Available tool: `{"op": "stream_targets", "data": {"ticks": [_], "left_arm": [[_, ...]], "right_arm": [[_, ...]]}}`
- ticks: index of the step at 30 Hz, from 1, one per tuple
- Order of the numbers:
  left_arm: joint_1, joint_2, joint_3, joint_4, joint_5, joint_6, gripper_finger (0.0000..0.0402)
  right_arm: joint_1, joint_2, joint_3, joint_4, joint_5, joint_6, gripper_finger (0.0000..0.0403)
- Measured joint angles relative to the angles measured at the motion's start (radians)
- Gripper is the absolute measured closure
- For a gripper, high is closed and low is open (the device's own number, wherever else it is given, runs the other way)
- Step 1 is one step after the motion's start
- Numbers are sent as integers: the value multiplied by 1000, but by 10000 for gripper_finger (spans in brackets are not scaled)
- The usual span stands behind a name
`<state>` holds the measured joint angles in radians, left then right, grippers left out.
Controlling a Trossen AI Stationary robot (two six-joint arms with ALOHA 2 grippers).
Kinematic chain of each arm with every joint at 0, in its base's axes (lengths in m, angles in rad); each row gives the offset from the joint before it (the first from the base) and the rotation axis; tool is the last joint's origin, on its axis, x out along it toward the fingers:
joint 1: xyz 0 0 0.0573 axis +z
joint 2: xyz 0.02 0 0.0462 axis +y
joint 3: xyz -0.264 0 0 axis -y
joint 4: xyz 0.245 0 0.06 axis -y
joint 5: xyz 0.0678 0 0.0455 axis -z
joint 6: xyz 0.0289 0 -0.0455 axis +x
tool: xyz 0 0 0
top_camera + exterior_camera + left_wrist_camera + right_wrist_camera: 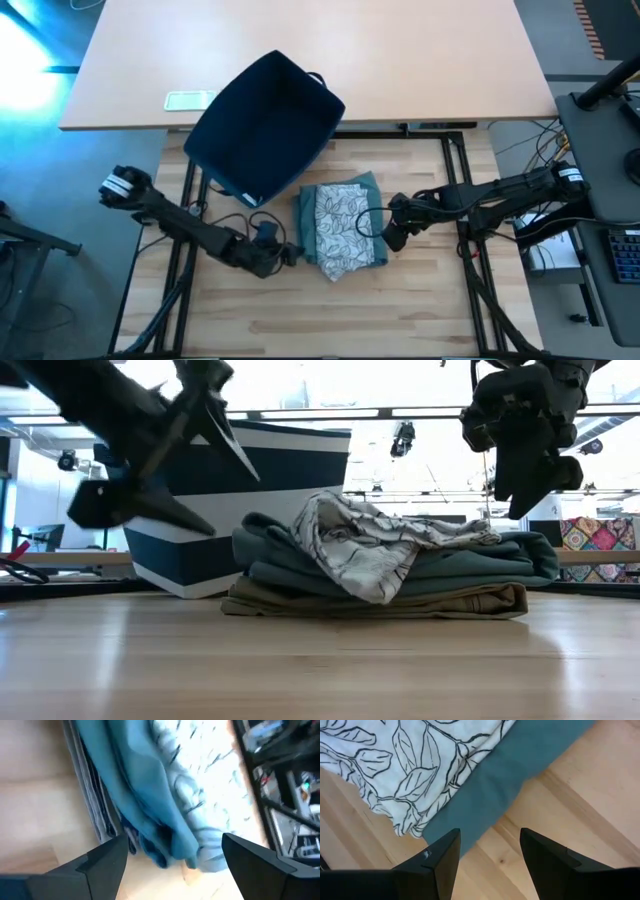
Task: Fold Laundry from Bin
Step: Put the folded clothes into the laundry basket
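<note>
A folded stack of laundry [340, 228] lies on the wooden table. A white cloth with a dark leaf print [370, 545] is on top, a teal garment [480, 565] under it, and a beige one [400, 603] at the bottom. The navy bin [265, 122] stands tilted just beyond the stack. My left gripper [293, 256] hangs open at the stack's near-left corner, with the cloth edges [165, 840] ahead of its fingers. My right gripper [386, 240] is open above the stack's right edge, over the teal hem [485, 800] and bare wood.
A small white flat device [190, 99] lies on the beige tabletop to the left of the bin. Cables and equipment [545, 250] sit off the table's right side. Bare wood [330, 320] stretches from the stack to the near edge.
</note>
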<state>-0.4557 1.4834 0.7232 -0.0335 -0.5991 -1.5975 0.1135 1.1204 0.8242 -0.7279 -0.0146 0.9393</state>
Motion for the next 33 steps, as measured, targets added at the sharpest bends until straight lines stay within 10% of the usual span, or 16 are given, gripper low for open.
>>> {"op": "stream_targets", "data": {"ticks": [8, 33], "left_arm": [[136, -66, -101, 56, 25, -47, 97], [234, 315, -19, 349, 90, 12, 122]], "right_arm": [[-1, 1, 0, 4, 43, -34, 202], [-66, -3, -176, 367, 93, 188, 202]]}}
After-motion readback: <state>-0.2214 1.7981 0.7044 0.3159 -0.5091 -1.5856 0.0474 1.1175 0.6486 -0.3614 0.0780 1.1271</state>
